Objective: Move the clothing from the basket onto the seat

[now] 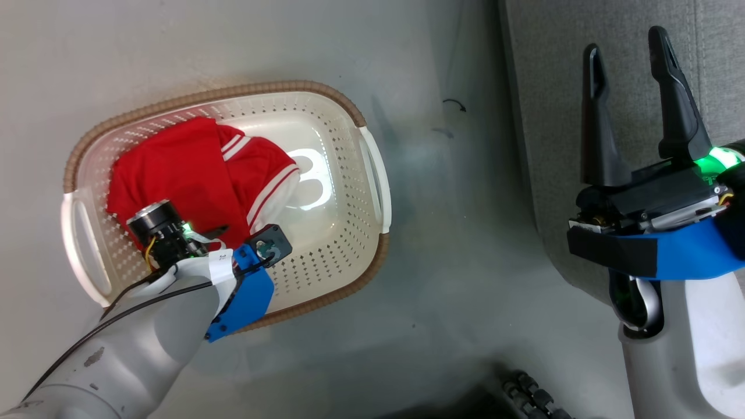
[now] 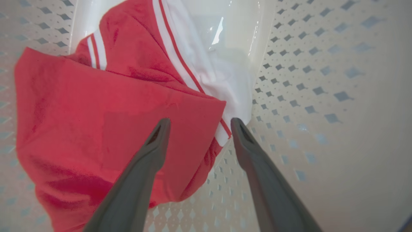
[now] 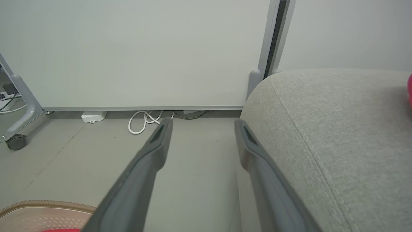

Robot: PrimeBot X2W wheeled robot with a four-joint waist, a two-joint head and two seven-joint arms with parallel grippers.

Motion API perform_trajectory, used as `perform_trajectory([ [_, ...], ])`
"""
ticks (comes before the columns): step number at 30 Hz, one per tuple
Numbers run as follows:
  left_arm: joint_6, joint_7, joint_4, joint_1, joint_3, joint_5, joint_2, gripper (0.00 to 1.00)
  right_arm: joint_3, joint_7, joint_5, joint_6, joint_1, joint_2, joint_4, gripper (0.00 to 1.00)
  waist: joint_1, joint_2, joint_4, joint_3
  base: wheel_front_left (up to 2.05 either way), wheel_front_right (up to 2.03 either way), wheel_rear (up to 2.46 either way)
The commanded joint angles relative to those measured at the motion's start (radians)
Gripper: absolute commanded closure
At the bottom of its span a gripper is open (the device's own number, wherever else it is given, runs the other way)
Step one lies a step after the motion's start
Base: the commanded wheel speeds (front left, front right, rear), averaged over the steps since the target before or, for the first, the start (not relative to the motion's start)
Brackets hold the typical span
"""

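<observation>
The cream basket (image 1: 372,174) with a brown rim stands on the floor, left of the grey seat (image 1: 553,116). In it lies the clothing: a plain red garment (image 1: 169,169) on top of a red one with white stripe trim (image 1: 268,174). My left arm (image 1: 174,273) reaches down into the basket. My left gripper (image 2: 200,120) is open just above the plain red garment's (image 2: 96,112) edge, with the striped one (image 2: 145,48) beyond, and holds nothing. My right gripper (image 1: 625,46) hovers open and empty over the seat's edge (image 3: 338,145).
Bare grey floor (image 1: 465,233) separates basket and seat. By the far wall lie a white cable coil (image 3: 143,122) and a white block (image 3: 93,116); a caster wheel (image 3: 16,141) stands at the left. A red sliver (image 3: 410,90) shows on the seat's far right.
</observation>
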Motion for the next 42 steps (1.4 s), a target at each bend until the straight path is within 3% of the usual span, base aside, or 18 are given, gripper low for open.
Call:
perform_trajectory([
  [1,-0.001,0.016,0.001,-0.002,-0.003,0.022,0.01,0.0,-0.001,-0.001,0.003,0.0,-0.015,0.001,-0.006,0.0,-0.0001,0.0,-0.008,0.018,0.0,0.0,0.0],
  [10,-0.001,0.052,0.053,-0.059,-0.003,0.142,0.031,0.0,-0.012,-0.001,0.006,0.0,-0.024,0.001,-0.04,0.0,-0.0001,0.0,-0.028,0.094,0.0,0.0,0.0],
  [23,-0.001,-0.015,0.139,-0.137,-0.003,0.148,0.038,0.0,-0.017,-0.001,-0.006,0.0,-0.011,0.001,-0.09,0.0,-0.0001,0.0,-0.042,0.175,0.0,0.0,0.0],
  [24,-0.001,-0.028,0.138,-0.138,-0.003,0.149,0.034,0.55,-0.019,-0.001,-0.006,0.0,-0.011,0.001,-0.089,0.0,-0.0001,0.0,-0.04,0.174,0.0,0.0,0.0],
  [25,-0.001,-0.045,0.136,-0.144,-0.003,0.149,0.029,1.0,-0.019,-0.001,-0.007,0.0,-0.012,0.001,-0.086,0.0,-0.0001,0.0,-0.038,0.174,0.0,0.0,0.0],
  [34,-0.001,-0.129,0.146,-0.138,-0.003,0.121,-0.002,1.0,-0.023,-0.001,-0.011,0.0,-0.025,0.001,-0.072,0.0,-0.0001,0.0,-0.016,0.13,0.0,0.0,0.0],
  [42,-0.001,-0.249,0.15,-0.113,0.0,0.019,-0.05,1.0,-0.025,-0.001,-0.021,0.0,-0.01,0.0,-0.045,0.0,-0.0001,0.0,0.03,0.034,0.0,0.0,0.0],
])
